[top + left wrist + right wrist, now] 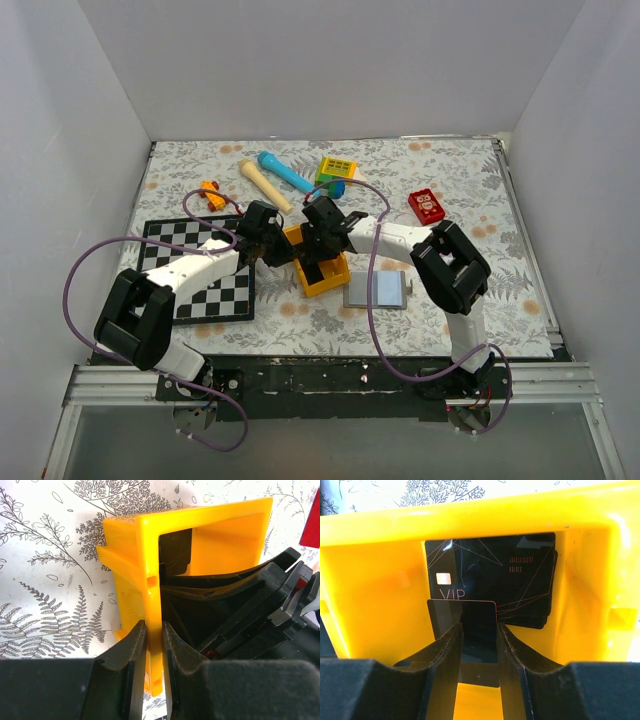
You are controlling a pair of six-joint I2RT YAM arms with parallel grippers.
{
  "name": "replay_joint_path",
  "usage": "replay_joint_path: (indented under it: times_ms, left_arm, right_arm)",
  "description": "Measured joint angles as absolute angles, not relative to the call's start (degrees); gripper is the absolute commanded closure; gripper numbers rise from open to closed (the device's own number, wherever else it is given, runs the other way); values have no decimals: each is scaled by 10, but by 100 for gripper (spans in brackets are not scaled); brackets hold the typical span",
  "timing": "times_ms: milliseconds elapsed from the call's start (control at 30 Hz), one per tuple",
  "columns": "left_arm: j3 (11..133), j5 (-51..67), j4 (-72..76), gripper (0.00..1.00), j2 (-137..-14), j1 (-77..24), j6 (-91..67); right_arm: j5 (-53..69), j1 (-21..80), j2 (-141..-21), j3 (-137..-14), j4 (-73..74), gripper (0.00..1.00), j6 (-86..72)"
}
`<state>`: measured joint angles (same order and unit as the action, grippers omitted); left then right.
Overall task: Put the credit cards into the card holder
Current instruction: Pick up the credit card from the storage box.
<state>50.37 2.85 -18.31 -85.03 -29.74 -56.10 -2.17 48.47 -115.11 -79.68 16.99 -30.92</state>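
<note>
The orange tray [340, 277] stands mid-table and holds the black credit cards. My left gripper [278, 250] is shut on the tray's left wall [150, 580]; its fingertips [154, 630] pinch the wall from both sides. My right gripper [322, 250] reaches down into the tray. In the right wrist view a stack of black cards [490, 570] lies against the tray's floor [380, 595]. One loose black card [445, 617] lies tilted under my parted right gripper [480, 630], its left part behind the left finger. The grey card holder [377, 290] lies open and flat just right of the tray.
A chessboard [200, 270] lies under the left arm. A red block [426, 206] sits at the right. A wooden pestle [265, 185], a blue tool [285, 172], a yellow-green toy [337, 168] and an orange toy [211, 193] lie at the back.
</note>
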Motion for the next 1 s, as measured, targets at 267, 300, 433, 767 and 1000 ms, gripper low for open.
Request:
replay_joint_path:
  times_ms: [267, 300, 433, 767, 1000]
  left_arm:
    - [504, 30, -184, 100, -850, -297, -561]
    - [504, 30, -184, 100, -850, -297, -561]
    - [504, 31, -184, 100, -850, -297, -561]
    - [506, 35, -184, 100, -850, -297, -561]
    - [506, 39, -185, 100, -850, -297, -561]
  right_arm:
    - [-19, 484, -1147, -791, 171, 61, -314]
    - [-18, 484, -1146, -790, 171, 61, -314]
    - [-15, 484, -1143, -789, 176, 62, -314]
    - [-13, 483, -1140, -788, 182, 64, -314]
    - [-11, 483, -1135, -781, 182, 64, -316]
